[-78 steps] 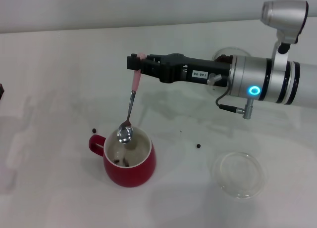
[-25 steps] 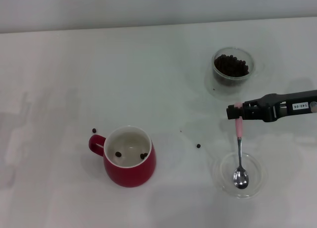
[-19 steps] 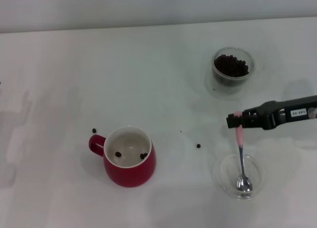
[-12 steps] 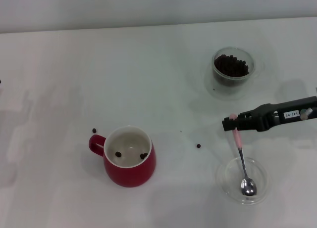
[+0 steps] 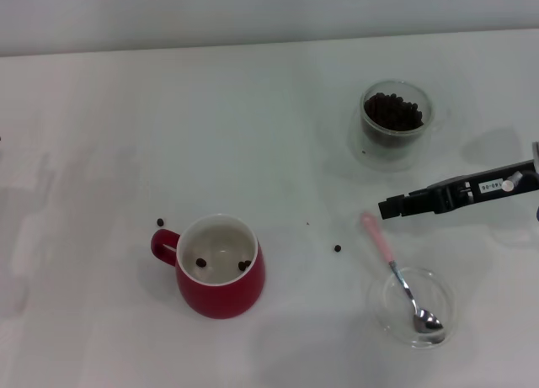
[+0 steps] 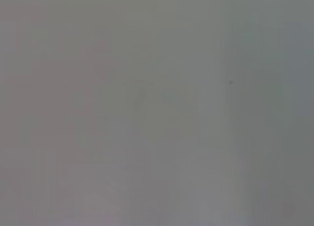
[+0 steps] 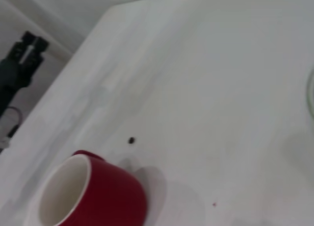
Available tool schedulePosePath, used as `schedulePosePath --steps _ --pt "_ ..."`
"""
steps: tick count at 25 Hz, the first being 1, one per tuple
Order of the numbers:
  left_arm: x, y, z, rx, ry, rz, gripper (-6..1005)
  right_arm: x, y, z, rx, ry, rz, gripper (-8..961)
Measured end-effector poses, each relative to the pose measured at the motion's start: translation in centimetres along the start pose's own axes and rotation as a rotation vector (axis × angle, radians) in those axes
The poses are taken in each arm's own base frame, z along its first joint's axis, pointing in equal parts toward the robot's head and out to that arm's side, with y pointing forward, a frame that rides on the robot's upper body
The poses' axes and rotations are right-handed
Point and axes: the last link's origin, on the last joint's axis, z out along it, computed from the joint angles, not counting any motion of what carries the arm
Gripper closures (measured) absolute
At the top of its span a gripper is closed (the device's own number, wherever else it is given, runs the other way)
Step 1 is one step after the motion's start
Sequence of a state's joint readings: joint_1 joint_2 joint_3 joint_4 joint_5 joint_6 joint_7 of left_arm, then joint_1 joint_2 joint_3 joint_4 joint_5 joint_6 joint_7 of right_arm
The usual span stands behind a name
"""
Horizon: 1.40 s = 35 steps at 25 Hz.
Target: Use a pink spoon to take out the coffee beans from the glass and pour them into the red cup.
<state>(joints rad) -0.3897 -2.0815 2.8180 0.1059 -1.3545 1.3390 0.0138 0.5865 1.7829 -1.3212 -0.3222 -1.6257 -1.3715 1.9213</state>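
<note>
Since a moment ago we let the pink spoon (image 5: 394,274) drop into the clear dish (image 5: 442,287), parked; whether our right gripper (image 5: 387,208) is apart we cannot tell.

Glossy dark red cup (image 5: 221,278) upright on the white counter, loop handle pointing left, white inside showing a few dark coffee beans (image 5: 242,265) at the bottom. Right of the red cup, well apart: pink spoon (image 5: 401,279) lying tilted, shiny metal bowl resting inside a shallow clear dish, pale pink handle angled up and left over the dish rim toward the counter. Farther back and right of the red cup: small clear thick-walled glass (image 5: 396,120), upright, partly filled with a dark heap of beans. Stray single beans on the counter just behind the cup's handle and between red cup and spoon.
</note>
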Motion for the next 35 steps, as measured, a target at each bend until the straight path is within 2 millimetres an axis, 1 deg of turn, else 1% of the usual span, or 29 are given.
schedulePosePath --steps 2,7,10,12,15,18,20,22,25,28,31,35 --pt "0.0 0.0 0.0 -0.001 0.001 0.000 285 -0.2 -0.1 0.1 0.009 -0.002 0.009 692" --pt "0.0 0.0 0.1 -0.001 0.002 0.001 286 -0.5 0.3 0.3 -0.008 -0.004 0.016 592" --pt "0.0 -0.1 0.1 0.002 0.002 0.003 286 -1.1 0.5 -0.2 -0.026 -0.038 0.018 531" --pt "0.0 -0.2 0.1 0.008 0.002 0.002 286 -1.7 0.4 -1.1 -0.038 -0.096 0.036 491" --pt "0.0 -0.3 0.1 0.013 0.002 0.001 286 -2.4 -0.1 -3.5 -0.044 -0.254 0.071 368" --pt "0.1 -0.3 0.1 0.014 0.002 0.000 286 -2.4 -0.7 -6.0 -0.018 -0.460 0.066 371" --pt "0.1 -0.3 0.1 0.014 0.002 0.001 285 -2.1 -1.0 -7.0 0.012 -0.595 0.035 373" --pt "0.1 -0.3 0.1 0.015 0.002 0.000 285 -1.6 -1.1 -7.4 0.048 -0.722 -0.013 375" --pt "0.1 -0.1 0.1 0.013 0.002 -0.005 285 -0.7 -1.3 -7.3 0.181 -0.924 -0.164 378" --pt "0.1 0.1 0.3 0.010 0.003 -0.010 285 0.3 -1.8 -6.5 0.362 -1.043 -0.315 378" --pt "0.1 0.1 0.4 0.008 0.004 -0.017 286 1.1 -2.9 -5.6 0.570 -1.103 -0.380 376" --pt "0.1 -0.3 0.6 0.046 0.002 -0.061 286 1.7 -3.8 -4.3 0.839 -1.100 -0.450 374"
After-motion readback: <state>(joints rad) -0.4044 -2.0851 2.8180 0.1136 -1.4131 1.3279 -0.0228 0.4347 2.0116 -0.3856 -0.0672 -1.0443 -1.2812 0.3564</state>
